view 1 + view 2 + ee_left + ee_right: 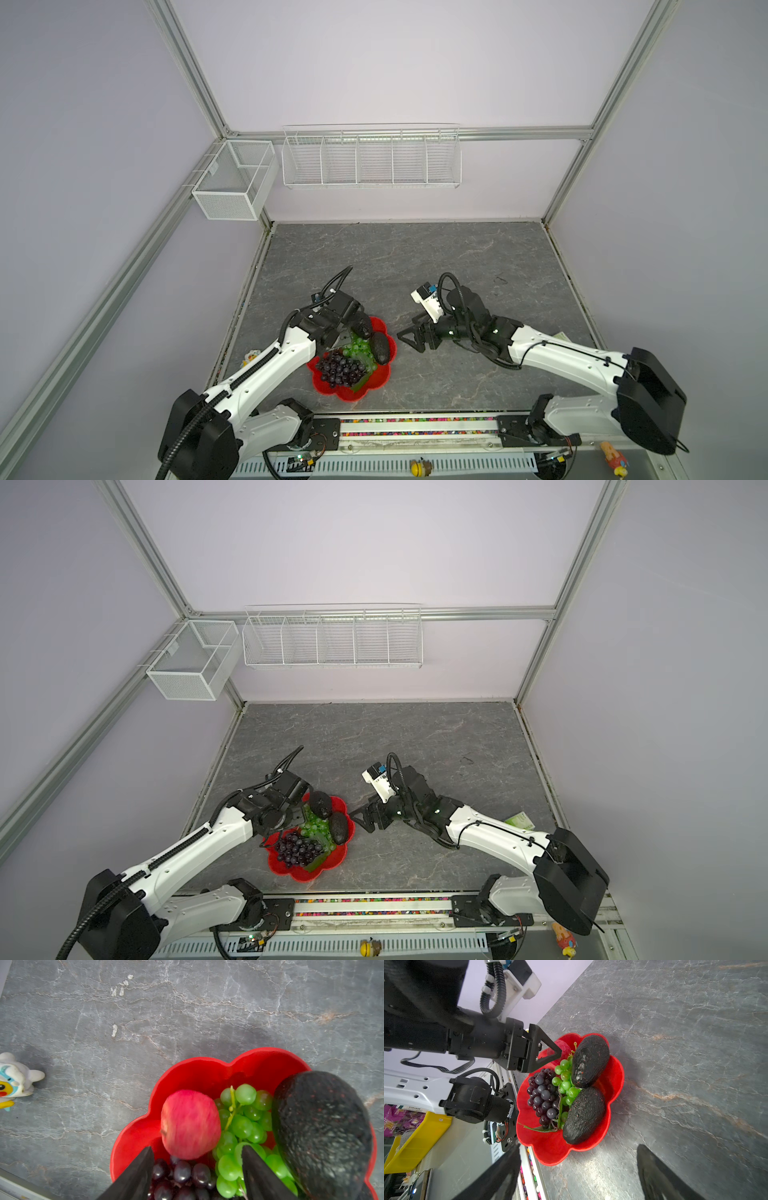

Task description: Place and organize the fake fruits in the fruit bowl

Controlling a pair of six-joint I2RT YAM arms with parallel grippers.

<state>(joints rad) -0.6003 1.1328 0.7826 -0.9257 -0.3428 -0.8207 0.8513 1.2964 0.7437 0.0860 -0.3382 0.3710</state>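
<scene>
Left end effector (197, 1149) open over bowl (207, 1064), apple (190, 1124) loose inside past its tips, against green grapes (245, 1126), avocado (322, 1130) crowding one jaw, right end effector (579, 1148) open, empty, nearby, toy (14, 1080) on counter (187, 1012).

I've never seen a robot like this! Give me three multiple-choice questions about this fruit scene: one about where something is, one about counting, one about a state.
1. The red-pink fruit lies:
A) in the red bowl, beside the green grapes
B) outside the bowl
C) nowhere in view

2. How many avocados lie in the bowl?
A) one
B) three
C) two

3. The right gripper is:
A) shut on an avocado
B) open and empty
C) shut on grapes

Answers: 1 A, the left wrist view shows it inside the rim; 2 C, two dark ones lie side by side; 3 B, its fingers stand wide apart with nothing between.
</scene>
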